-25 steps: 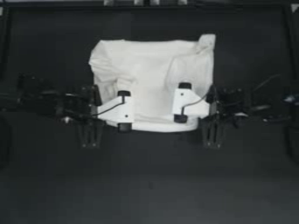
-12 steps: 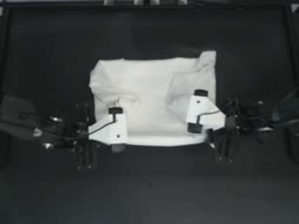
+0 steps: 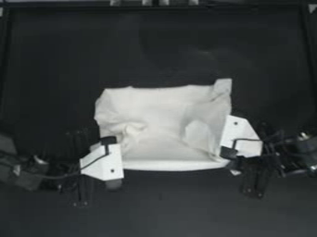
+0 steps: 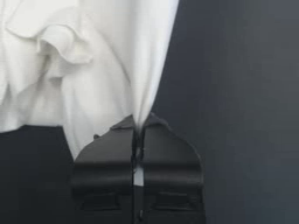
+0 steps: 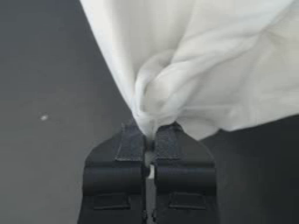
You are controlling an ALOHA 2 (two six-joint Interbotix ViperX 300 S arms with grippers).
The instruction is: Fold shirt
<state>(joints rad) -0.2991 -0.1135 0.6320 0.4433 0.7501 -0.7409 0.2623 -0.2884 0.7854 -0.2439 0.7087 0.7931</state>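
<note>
Shirt [image 3: 164,127] sits mid-table, slightly toward the near edge, bunched into a rough square, not flat. Far edge runs fairly straight, one corner at the far right sticks up in a small peak. Near edge is a smooth rounded fold line spanning between the two arms. Creases and a puckered lump show left of the shirt's center, another raised fold to the right of center.

Left gripper [image 3: 110,144] is at the shirt's near-left corner, arm coming in from the left side low over the table [image 3: 161,203]. Left wrist view: left fingers [image 4: 111,157] clenched tight together with a thin strip of white cloth pinched between them, shirt [image 4: 88,65] hanging taut from the tips with a ruffled fold off to one side. Dark table [image 4: 245,109] behind it.

Right gripper [image 3: 226,155] is at the shirt's near-right corner, arm coming in from the right. Right wrist view: right fingers [image 5: 172,157] clamped on a gathered twist of shirt [image 5: 198,65], cloth fanning out from the pinch point, bit of white visible in the slit between the fingers. Small pale speck [image 5: 43,117] on the table [image 5: 46,65] beside it.

Both grippers level with each other, well apart, shirt's near edge stretched between them. Cloth at both grasp points looks lifted off the table.
</note>
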